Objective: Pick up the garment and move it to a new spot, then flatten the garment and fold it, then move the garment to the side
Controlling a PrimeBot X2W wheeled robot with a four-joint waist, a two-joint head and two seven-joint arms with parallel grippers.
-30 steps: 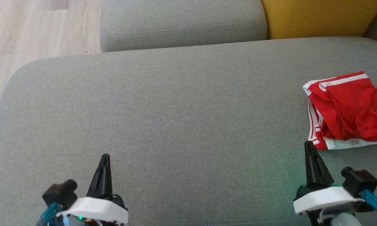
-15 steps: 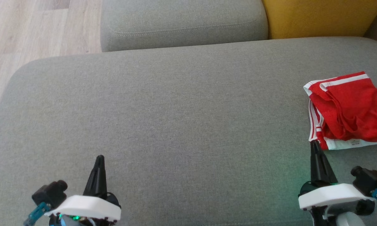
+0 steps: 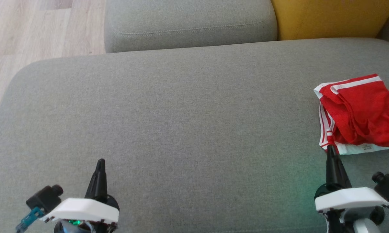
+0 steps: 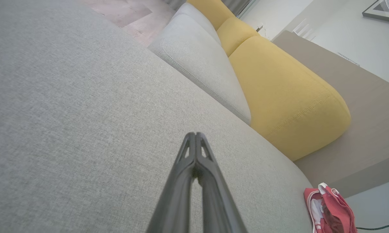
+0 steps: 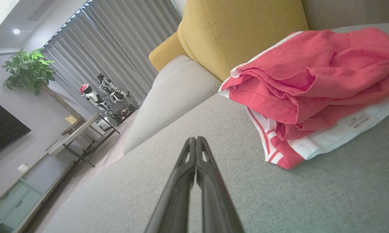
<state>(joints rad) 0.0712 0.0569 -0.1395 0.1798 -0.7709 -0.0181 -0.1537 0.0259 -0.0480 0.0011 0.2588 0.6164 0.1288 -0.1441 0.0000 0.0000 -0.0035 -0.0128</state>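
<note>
Garment (image 3: 359, 113), red with white stripes, lying loosely folded at the right end of the grey sofa seat (image 3: 181, 113), in front of a yellow cushion (image 3: 327, 16). Right hand (image 3: 330, 148), fingers pressed together and empty, points at the garment's near corner from just beside it. Left hand (image 3: 100, 161), likewise pressed together and empty, sits well apart. Folding and side placement appear done. Any retreat should lift clear of the hem so the layers are not dragged.

Garment (image 3: 362, 110): red, with white stripes along the edges and a white band. Seat (image 3: 181, 129) and first cushion (image 3: 188, 22): plain grey weave. Second cushion (image 3: 327, 16): mustard yellow. Floor (image 3: 35, 32): pale wood grain.
</note>
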